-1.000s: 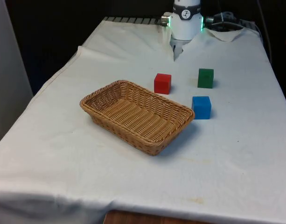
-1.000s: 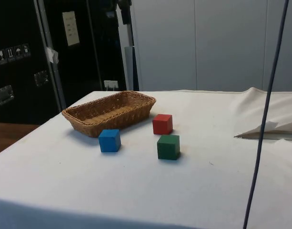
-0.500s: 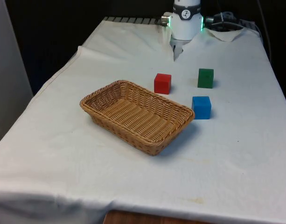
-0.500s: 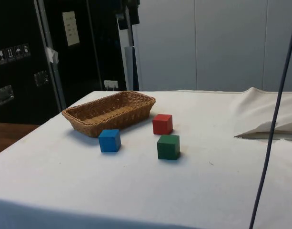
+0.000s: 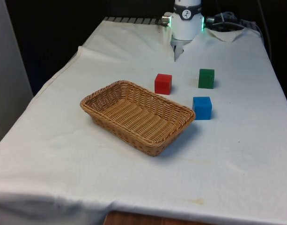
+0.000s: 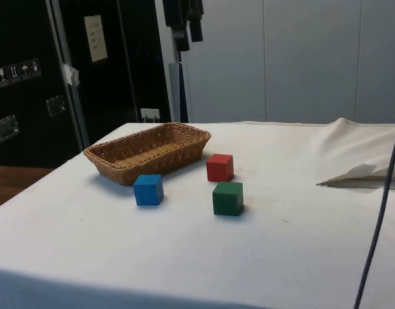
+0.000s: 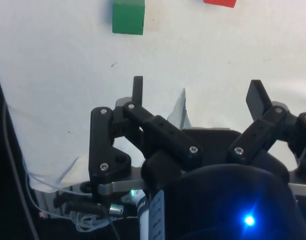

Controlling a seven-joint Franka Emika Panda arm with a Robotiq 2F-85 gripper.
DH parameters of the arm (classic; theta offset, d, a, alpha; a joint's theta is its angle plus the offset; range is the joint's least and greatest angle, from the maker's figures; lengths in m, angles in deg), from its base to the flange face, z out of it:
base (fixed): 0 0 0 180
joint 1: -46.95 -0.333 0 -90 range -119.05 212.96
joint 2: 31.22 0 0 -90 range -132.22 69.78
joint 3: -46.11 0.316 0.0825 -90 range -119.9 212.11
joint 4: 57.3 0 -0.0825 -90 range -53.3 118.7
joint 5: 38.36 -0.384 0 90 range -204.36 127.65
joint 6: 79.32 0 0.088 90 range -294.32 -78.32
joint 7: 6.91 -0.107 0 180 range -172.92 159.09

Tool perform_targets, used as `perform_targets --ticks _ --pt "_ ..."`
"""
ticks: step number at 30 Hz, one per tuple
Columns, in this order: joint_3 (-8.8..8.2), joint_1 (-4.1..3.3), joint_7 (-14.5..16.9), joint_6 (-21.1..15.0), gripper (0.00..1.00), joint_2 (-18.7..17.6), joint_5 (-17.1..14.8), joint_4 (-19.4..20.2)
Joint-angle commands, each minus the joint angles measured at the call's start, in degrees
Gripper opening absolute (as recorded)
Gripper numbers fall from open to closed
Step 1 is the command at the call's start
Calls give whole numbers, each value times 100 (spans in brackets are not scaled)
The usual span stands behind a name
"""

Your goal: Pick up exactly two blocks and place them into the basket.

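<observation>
The gripper (image 7: 197,95), fingers spread wide and holding nothing, hangs high above the table's far end, so picking has yet to start: next it must descend over the red block (image 5: 163,84), just beyond the basket (image 5: 102,94).

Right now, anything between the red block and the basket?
No. In the front view only bare white cloth lies between the red block and the basket; the side view shows the same open gap.

White-clothed table (image 5: 237,154), basket (image 5: 137,116), three blocks (image 5: 202,107)
</observation>
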Motion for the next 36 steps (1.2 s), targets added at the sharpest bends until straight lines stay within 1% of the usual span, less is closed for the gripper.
perform_targets --ticks 1,2,8,9,10,15,16,17,18,21,24,25,26,29,31,32,33,36 --pt "29 0 -86 -126 100 86 86 126" --pt "52 6 -120 -212 100 160 109 264" --pt "115 6 -241 -470 100 384 183 653" --pt "92 0 -166 -407 100 350 115 619" --pt "143 6 -275 -544 100 447 195 768" --pt "218 11 -413 -762 100 584 201 1066" --pt "235 11 -435 -808 100 602 201 1117" --pt "218 0 -372 -756 100 579 138 1100" --pt "264 11 -493 -894 100 636 201 1226" --pt "304 11 -584 -1037 100 676 195 1392" --pt "355 11 -722 -1261 100 705 189 1616" --pt "332 0 -636 -1180 100 670 138 1558" --pt "372 11 -756 -1318 100 705 183 1667" --pt "401 11 -848 -1467 100 705 178 1799" --pt "441 6 -957 -1639 100 699 172 1954" --pt "418 0 -882 -1558 100 670 138 1902" --pt "458 6 -997 -1696 100 699 166 2000" --pt "510 6 -1112 -1874 100 693 160 2154"
